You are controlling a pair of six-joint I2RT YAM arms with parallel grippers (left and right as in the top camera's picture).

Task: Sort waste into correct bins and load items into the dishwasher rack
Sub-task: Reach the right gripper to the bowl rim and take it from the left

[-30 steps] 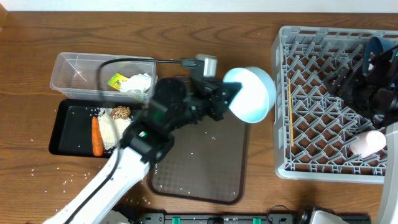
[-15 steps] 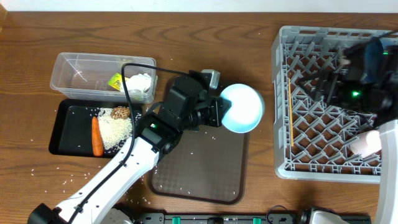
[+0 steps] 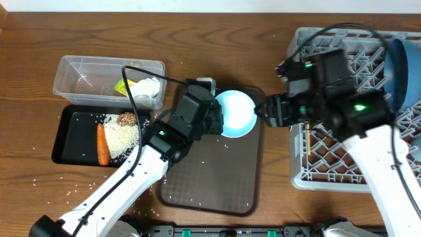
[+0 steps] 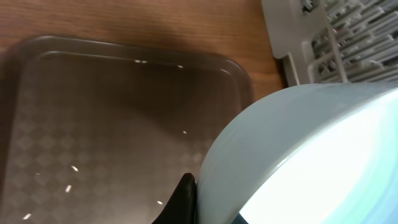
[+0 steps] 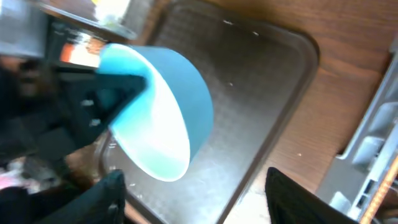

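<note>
No writing can be read; the print on the yellow-green wrapper (image 3: 122, 86) is too small. The wrapper and a crumpled white tissue (image 3: 148, 88) are held in the clear plastic tub (image 3: 79, 66), a rectangle with rounded corners.

The shallow black tray (image 3: 66, 141), just in front of the tub, is loaded with an orange carrot (image 3: 101, 143), a brown lumpy food piece (image 3: 127, 119) and a patch of white rice (image 3: 122, 137). Stray grains are scattered on the wood-grain table (image 3: 217, 39) and on the brown textured serving tray (image 3: 210, 171).

The glossy round bowl (image 3: 235, 113), pale blue-green inside, is held tilted above the serving tray's far edge. The left claw (image 3: 220, 120) is clamped on its rim, with one dark finger (image 4: 182, 200) seen against the outer wall.

The right claw (image 5: 194, 177) is spread apart, just beside the bowl's right side; contact cannot be told.

The grey lattice rack (image 3: 299, 174) is at the right. A blue dish (image 3: 402, 62) is stood on edge in its far right corner, and a thin wooden chopstick (image 3: 307, 141) is laid along its left wall.
</note>
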